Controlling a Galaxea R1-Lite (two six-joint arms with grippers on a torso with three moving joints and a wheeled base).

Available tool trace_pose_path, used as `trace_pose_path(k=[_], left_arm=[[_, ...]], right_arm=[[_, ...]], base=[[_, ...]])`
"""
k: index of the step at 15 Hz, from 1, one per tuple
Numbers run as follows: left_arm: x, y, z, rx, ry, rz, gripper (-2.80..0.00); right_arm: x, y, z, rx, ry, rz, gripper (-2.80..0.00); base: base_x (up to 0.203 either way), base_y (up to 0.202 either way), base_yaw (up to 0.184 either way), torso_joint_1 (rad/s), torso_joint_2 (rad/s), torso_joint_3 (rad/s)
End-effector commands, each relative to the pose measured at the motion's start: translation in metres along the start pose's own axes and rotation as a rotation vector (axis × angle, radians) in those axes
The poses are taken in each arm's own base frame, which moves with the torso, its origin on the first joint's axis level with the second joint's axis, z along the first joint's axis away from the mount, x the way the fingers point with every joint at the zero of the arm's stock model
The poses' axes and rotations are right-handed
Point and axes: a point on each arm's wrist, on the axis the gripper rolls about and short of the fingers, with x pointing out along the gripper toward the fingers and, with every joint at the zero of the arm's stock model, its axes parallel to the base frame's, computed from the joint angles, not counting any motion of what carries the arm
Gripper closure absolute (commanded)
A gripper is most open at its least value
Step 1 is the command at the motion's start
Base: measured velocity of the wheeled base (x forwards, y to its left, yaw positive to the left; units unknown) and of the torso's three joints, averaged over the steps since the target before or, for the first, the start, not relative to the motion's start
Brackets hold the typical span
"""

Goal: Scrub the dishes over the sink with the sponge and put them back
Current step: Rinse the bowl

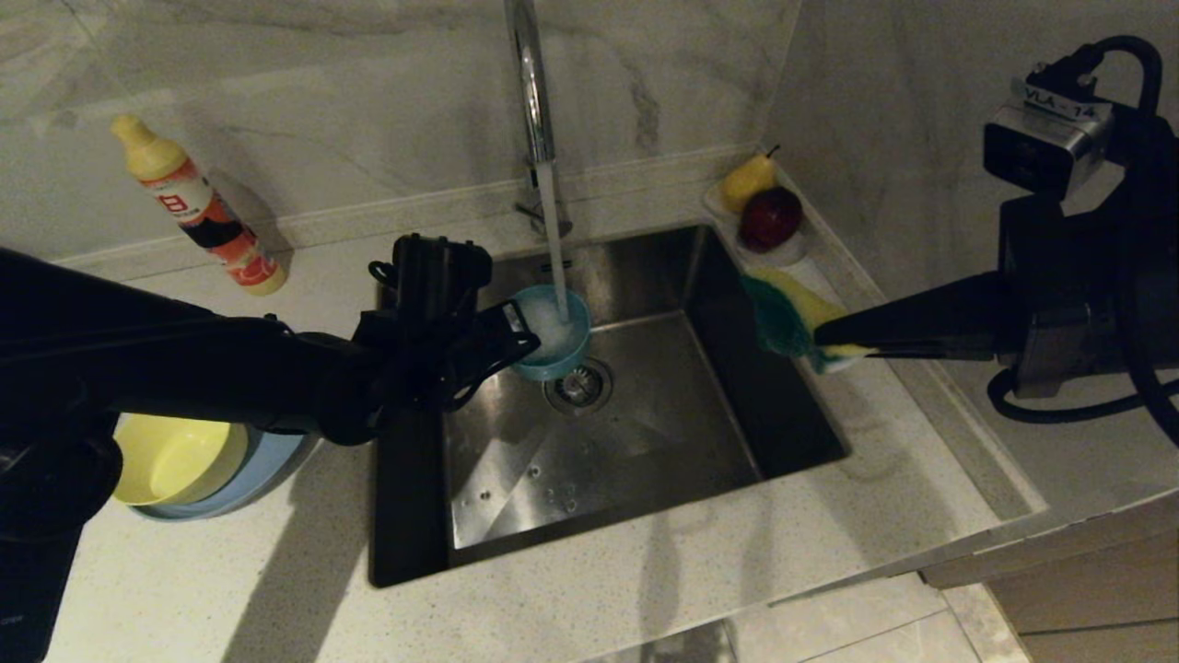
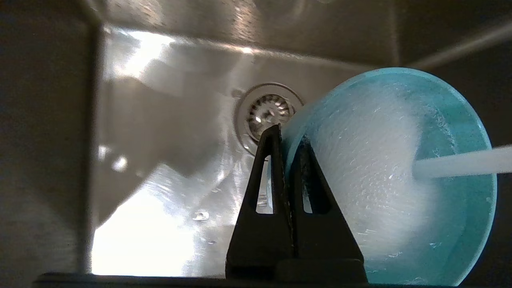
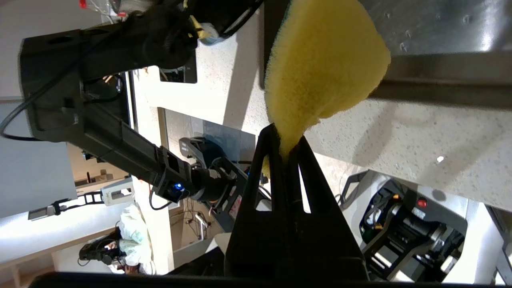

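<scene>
On the desk nearest the robot, the yellow bowl sat nested on the light-blue plate, left of the sink. Farther in, the left end effector was pinched on the rim of the teal bowl, tilted under the tap stream above the drain. The right end effector, squeezed on the sponge, hung over the sink's right edge, so the bowl lay well to its left, open side upward.

Tilted teal bowl under running water
</scene>
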Motion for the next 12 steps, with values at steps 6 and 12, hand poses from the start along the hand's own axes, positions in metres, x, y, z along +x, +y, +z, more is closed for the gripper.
trace_pose_path(k=[6,12], left_arm=[[-0.018,0.017,0.005,0.21,-0.255,0.036,0.0],[-0.04,0.024,0.018,0.36,-0.609,0.026,0.0]], right_arm=[[0.002,-0.001,-0.002,0.008,0.013,0.0,0.0],[0.008,-0.004,-0.001,0.015,0.03,-0.003,0.0]], base=[[0.0,0.0,0.0,0.0,0.0,0.0],[0.0,0.0,0.0,0.0,0.0,0.0]])
